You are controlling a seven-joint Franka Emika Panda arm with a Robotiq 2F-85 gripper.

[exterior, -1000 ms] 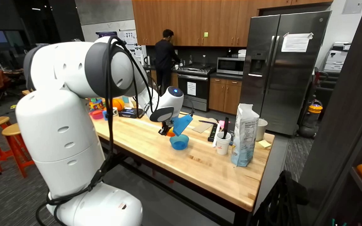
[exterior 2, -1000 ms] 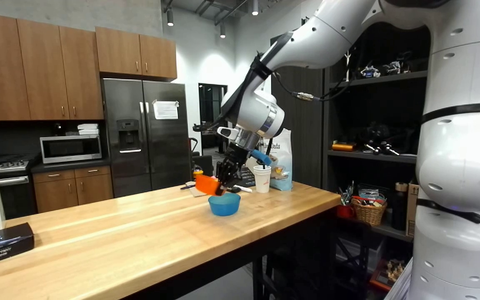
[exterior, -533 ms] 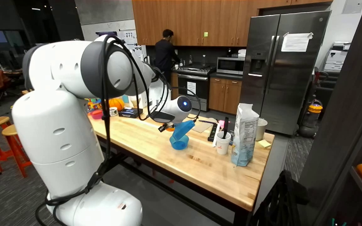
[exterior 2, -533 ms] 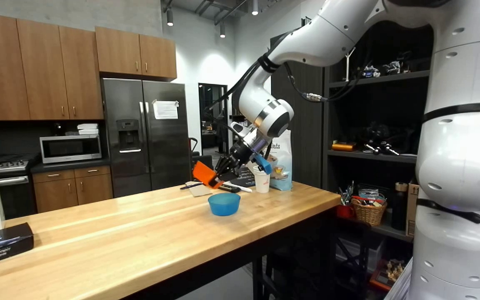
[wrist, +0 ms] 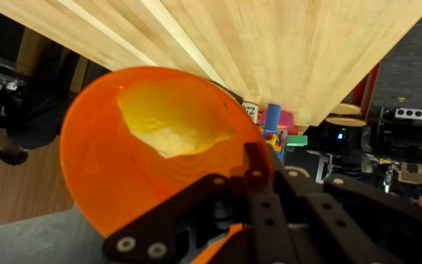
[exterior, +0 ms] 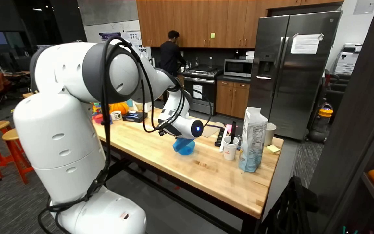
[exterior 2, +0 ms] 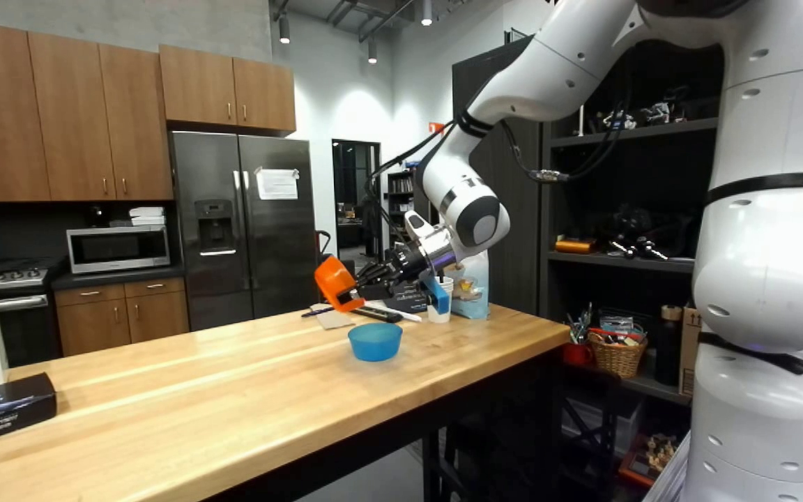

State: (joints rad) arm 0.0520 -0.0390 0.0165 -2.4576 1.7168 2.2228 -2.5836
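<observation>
Above the wooden table (exterior 2: 164, 390) before me, the gripper (wrist: 264, 159) has swung nearly level, pinching the orange bowl (exterior 2: 334, 279), now tilted near the blue bowl (exterior 2: 375, 343); something yellow (wrist: 167, 117) lies inside, so it seems not yet emptied.

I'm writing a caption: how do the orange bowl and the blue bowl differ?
The orange bowl is clamped by the gripper above the table; the blue bowl stands on that table. The orange bowl is tilted, the blue bowl upright. A yellow item shows inside the orange bowl; whether the blue bowl holds anything, I can't tell. Both are round and open-topped.
</observation>
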